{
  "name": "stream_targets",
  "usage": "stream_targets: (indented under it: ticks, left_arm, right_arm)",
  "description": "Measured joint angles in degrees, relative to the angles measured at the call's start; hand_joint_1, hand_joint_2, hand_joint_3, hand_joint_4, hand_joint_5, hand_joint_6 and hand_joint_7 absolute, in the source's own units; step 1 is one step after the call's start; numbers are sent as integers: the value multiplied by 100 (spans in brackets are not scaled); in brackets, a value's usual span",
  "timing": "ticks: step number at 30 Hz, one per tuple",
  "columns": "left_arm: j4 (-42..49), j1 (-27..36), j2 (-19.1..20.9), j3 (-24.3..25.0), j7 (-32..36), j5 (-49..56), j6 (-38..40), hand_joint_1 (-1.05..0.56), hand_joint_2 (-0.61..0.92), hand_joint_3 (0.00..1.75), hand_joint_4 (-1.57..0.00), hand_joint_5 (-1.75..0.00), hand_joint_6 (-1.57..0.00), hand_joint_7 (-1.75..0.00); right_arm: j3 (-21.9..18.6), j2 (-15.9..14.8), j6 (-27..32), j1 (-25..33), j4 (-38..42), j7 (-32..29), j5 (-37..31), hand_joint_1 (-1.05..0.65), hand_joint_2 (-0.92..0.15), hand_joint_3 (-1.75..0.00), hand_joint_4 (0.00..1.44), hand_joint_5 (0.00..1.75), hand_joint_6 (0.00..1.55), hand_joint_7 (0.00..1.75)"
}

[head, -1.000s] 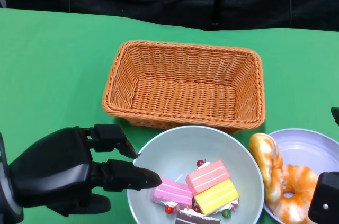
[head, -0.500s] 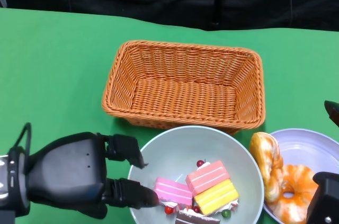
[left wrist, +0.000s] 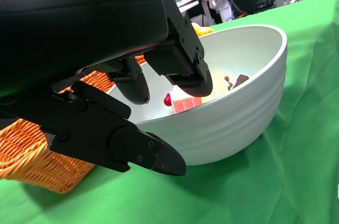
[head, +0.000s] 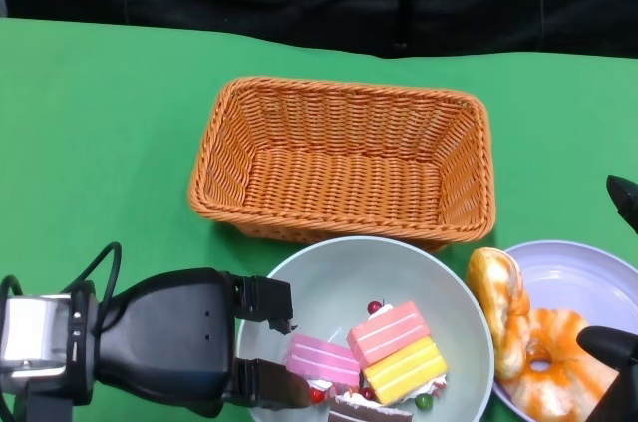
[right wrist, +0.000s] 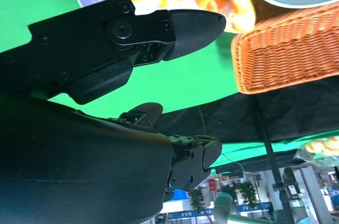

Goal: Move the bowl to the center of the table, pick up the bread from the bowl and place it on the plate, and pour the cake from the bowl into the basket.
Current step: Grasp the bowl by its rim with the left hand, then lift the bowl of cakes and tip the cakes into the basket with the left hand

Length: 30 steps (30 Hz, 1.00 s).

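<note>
Orange woven basket (head: 344, 163); pale grey-green bowl (head: 329, 277); pink, yellow and white striped cake (head: 384, 347); lavender plate (head: 588, 282); golden glazed bread (head: 528, 342); green table (head: 100, 123); black hands.

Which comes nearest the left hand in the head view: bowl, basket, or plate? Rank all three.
From the left hand:
1. Bowl, right beside it, fingers over its rim.
2. Basket, farther back on the table.
3. Plate, far across by the right hand.

left robot hand (head: 189, 347) fingers spread, right robot hand (head: 618, 367) open
</note>
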Motion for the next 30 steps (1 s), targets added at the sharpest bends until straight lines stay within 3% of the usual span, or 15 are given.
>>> stream_targets:
  ticks: [4,10,13,14,16,18,22,23,26,27,30]
  left_arm:
    - [330,-339,45,-774,591,433,449,-46,83,0,-46,-99,-85,-7]
    - [1136,-996,-108,-1855,1836,794,1028,-41,83,0,-62,-116,-105,-16]
    - [1433,-1170,-176,-2284,2177,884,1247,-40,83,0,-62,-120,-106,-16]
    - [1543,-1222,-205,-2426,2301,909,1300,-42,84,0,-59,-138,-107,-23]
    - [1824,-1355,-310,-2744,2610,976,1424,-43,85,0,-57,-150,-98,-45]
    - [2094,-1491,-463,-3061,3145,1111,1616,-46,86,0,-74,-169,-94,-75]
    - [2338,-1681,-622,-3441,4198,1141,1954,-46,88,1,-86,-174,-87,-101]
    - [2341,-1708,-603,-3467,4275,1107,1959,-43,90,1,-89,-175,-85,-113]
    - [2273,-1709,-482,-3502,4394,1010,1909,-41,91,1,-91,-175,-82,-121]
    - [2195,-1694,-395,-3500,4394,949,1870,-39,91,6,-92,-175,-78,-133]
    - [1593,-1639,91,-3338,4202,562,1572,-36,90,8,-92,-175,-77,-141]
  right_arm:
    - [-37,153,-66,-32,-191,-9,110,-65,-92,-32,16,66,13,9]
    - [-87,404,-159,-59,-306,-128,243,-63,-92,-30,13,70,17,12]
    - [-117,450,-220,-59,-322,-163,257,-63,-92,-30,13,71,17,12]
    - [-134,487,-226,-52,-325,-189,287,-61,-92,-28,14,73,20,14]
    - [-141,628,-271,-52,-345,-282,402,-60,-92,-27,15,74,21,14]
    - [-140,734,-373,-55,-358,-412,520,-57,-92,-26,18,77,25,17]
    - [-147,866,-585,-40,-373,-621,668,-55,-92,-25,22,81,29,20]
    - [-153,881,-618,-30,-377,-645,700,-54,-92,-25,25,82,31,21]
    - [-168,929,-644,16,-386,-688,736,-53,-92,-25,27,83,32,22]
    - [-168,951,-661,25,-387,-708,759,-52,-92,-24,30,85,35,24]
    - [-169,1086,-746,103,-413,-836,923,-51,-92,-25,33,88,39,26]
